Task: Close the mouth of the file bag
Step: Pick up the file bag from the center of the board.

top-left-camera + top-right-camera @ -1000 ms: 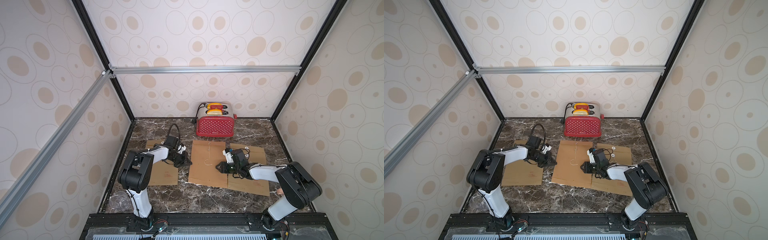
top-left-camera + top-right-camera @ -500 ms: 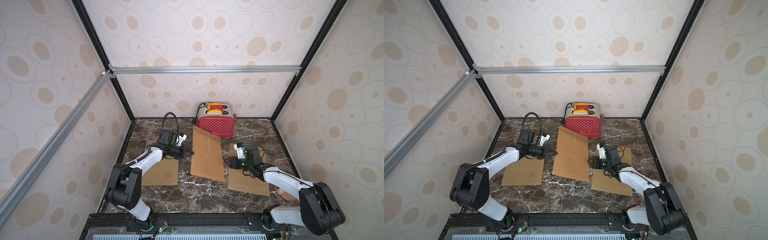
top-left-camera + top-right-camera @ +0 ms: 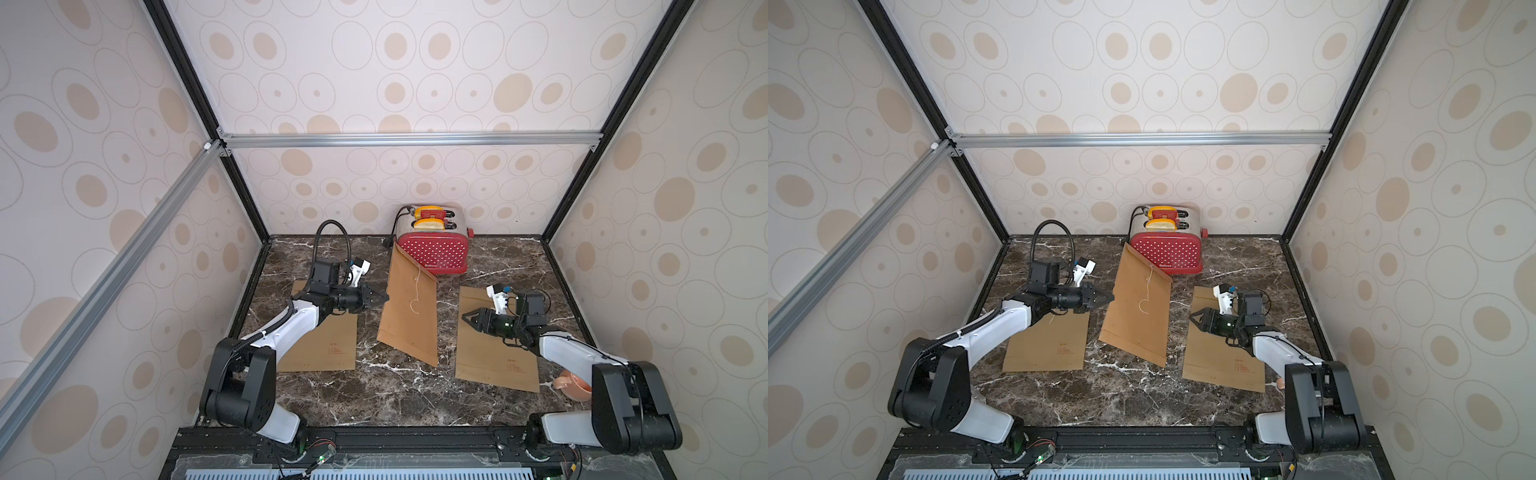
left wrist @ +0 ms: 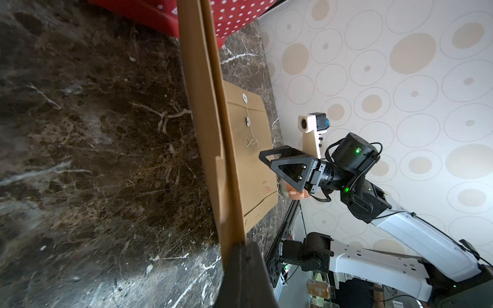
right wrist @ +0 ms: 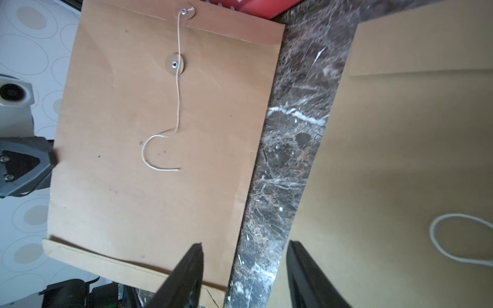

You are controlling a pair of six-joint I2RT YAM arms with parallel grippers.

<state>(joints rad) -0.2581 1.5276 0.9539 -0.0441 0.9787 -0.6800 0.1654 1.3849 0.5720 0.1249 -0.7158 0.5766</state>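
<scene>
Fingers of the left gripper (image 4: 240,249) are pressed together on one long edge of the file bag (image 3: 409,307), holding it tipped up on its opposite long edge at the middle of the marble tabletop (image 3: 395,399). Its top end reaches the toaster (image 3: 432,253) at twelve o'clock; whether they touch I cannot tell. The right gripper (image 5: 244,266) hangs at three o'clock of the bag, jaws parted with nothing between them, clear of the paper.

Judging by the right wrist view, the flap (image 5: 240,28) is folded over the mouth, but the string (image 5: 177,106) merely drops from the upper disc (image 5: 186,12) past the lower disc (image 5: 174,64) and ends in a loose curl. So the fold looks done and the winding is all left; the bag probably needs laying flat first.

A second envelope (image 3: 328,349) lies flat at eight o'clock under the left arm, a third envelope (image 3: 494,361) at four o'clock under the right gripper, its own cord (image 5: 458,240) looping near the open jaws and easy to snag by mistake. A pinkish cup (image 3: 571,384) sits at five o'clock beside the right arm, out of the way.
</scene>
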